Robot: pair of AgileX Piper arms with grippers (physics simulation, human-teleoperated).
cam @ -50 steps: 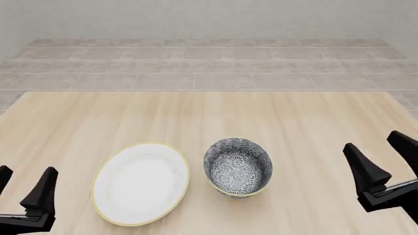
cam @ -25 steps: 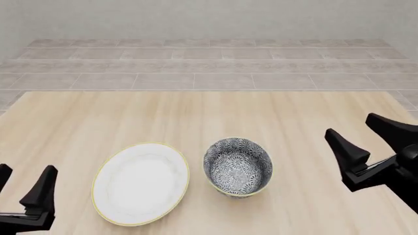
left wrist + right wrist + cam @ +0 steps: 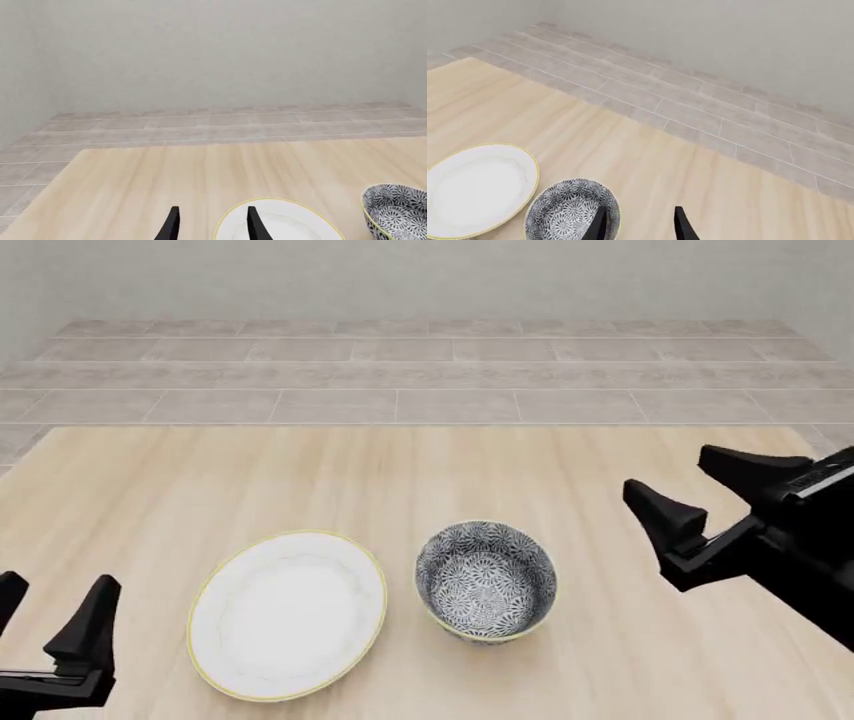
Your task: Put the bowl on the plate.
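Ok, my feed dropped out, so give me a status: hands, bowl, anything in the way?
Both hands open, empty: left hand low beside plate, right hand raised right of bowl. Bowl upright on table, not on plate. Nothing between them.

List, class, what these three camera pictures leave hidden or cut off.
- Left end effector: front view's bottom edge cuts off its base.
- Right end effector: front view's right edge crops the arm behind it.
- The plate: left wrist view's bottom edge cuts its near part.
- The bowl: that view's corner crops it; its underside is hidden everywhere.
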